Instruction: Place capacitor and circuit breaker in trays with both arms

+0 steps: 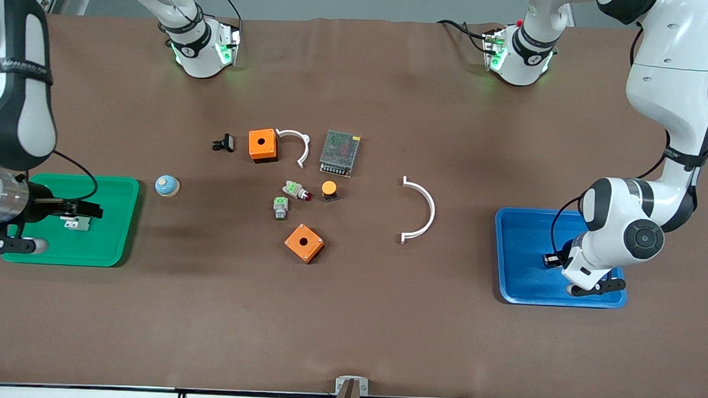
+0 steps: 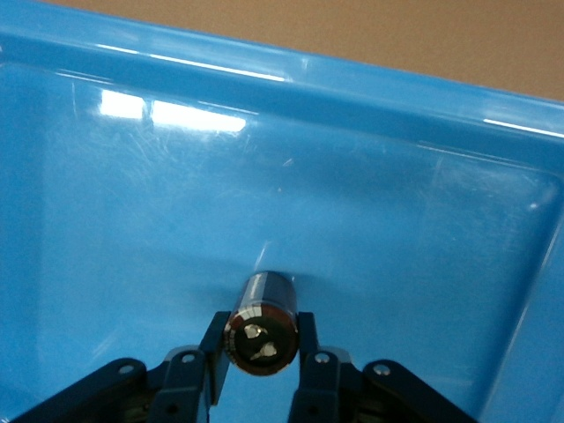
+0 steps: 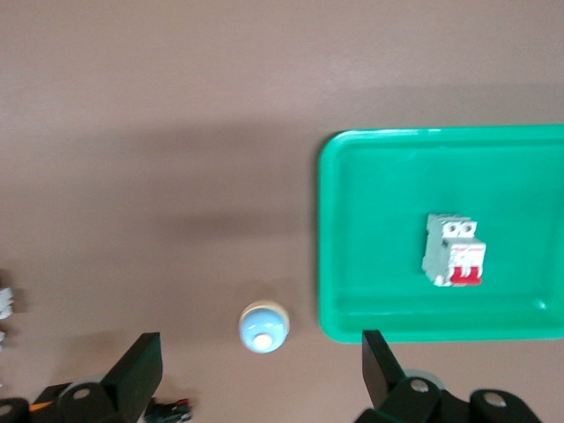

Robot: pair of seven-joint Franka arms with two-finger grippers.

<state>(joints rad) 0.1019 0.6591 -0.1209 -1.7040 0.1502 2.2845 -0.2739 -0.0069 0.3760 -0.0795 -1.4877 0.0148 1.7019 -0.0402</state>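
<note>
- Capacitor, a tiny black cylinder with a pale end [image 2: 262,330], sits clamped between the left gripper [image 2: 260,361] fingers, low in the blue plastic tray [image 2: 397,220].
- Circuit breaker, a white-grey block with red levers [image 3: 453,249], lies in the green plastic tray [image 3: 370,264].
- Right gripper [image 3: 256,374] hangs above the tray's edge, fingers spread wide.

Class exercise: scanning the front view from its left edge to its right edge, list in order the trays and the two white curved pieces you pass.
Green tray → smaller white curved piece → larger white curved piece → blue tray.
</note>
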